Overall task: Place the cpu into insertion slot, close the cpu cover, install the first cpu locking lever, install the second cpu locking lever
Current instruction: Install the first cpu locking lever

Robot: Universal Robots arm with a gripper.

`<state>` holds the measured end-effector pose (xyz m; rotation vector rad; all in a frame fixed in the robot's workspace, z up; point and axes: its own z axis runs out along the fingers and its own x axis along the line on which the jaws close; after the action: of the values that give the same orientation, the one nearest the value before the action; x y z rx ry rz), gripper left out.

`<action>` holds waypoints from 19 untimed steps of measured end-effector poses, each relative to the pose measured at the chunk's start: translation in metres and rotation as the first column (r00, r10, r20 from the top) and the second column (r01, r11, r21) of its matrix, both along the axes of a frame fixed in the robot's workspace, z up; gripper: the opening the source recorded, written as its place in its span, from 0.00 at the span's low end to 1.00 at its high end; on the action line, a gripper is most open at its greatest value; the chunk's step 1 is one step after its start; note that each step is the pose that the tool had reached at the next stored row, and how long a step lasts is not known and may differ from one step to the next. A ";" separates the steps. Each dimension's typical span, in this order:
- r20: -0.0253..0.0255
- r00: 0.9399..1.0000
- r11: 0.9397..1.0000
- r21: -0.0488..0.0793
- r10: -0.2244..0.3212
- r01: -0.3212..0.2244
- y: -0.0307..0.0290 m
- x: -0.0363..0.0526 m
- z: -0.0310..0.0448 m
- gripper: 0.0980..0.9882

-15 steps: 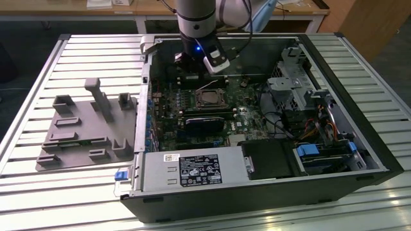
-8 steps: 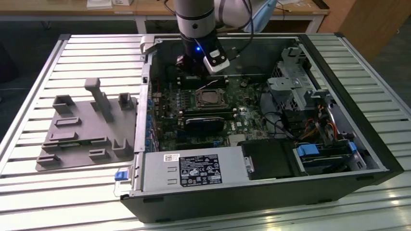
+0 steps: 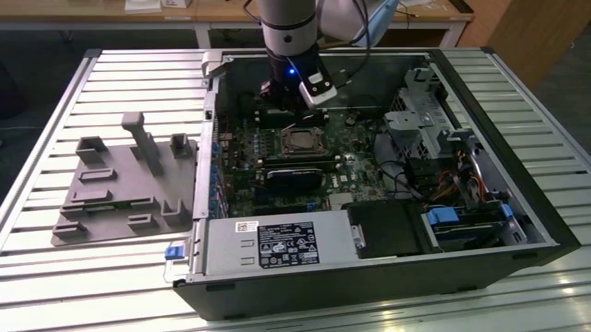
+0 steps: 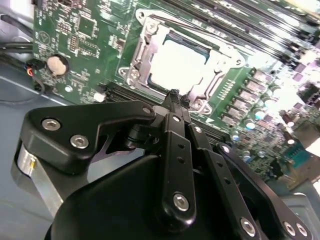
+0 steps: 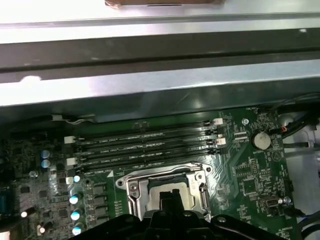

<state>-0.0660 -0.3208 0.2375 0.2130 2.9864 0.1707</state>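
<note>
1. Chip (image 4: 180, 62): small flat square with a pale silver-grey metal top. It sits level in the socket on the green board (image 4: 85, 45), inside the open computer case (image 3: 369, 283)
2. Cover plate (image 4: 141, 47): thin silver metal frame lying down flat around the chip, whose top shows through the square window. Whether it is locked down cannot be told
3. Fingers (image 4: 176, 130): black, tips drawn together with nothing between them. They hang just over the socket's edge, and in the first wrist view the tips overlap one edge of the chip. Contact cannot be told
4. Edges: four long memory slots (image 5: 145, 145) run just beside the socket, with the grey case wall (image 5: 150, 82) beyond them. A black block (image 3: 295, 178) lies just beside the socket on the opposite side. A coin battery (image 4: 56, 64) sits well apart
5. Room: the case lies on its side on the slatted table (image 3: 74, 277), open upward, and the arm (image 3: 288, 28) reaches straight down into it. A grey holder tray (image 3: 120, 187) lies just beside the case at the exterior view's left
6. Writing: a white printed label (image 3: 286, 243) is on the grey box at the case's near edge, its print too small to make out
</note>
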 end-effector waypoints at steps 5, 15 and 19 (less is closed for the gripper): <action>0.000 1.000 1.000 0.000 0.000 0.000 0.0029 0.0054 -0.0018 0.01; 0.000 1.000 1.000 0.003 0.000 0.000 0.0119 0.0074 -0.0048 0.01; 0.000 1.000 1.000 0.023 0.000 0.000 0.0128 0.0075 -0.0069 0.01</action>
<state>-0.0585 -0.3080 0.2306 0.2157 2.9857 0.2045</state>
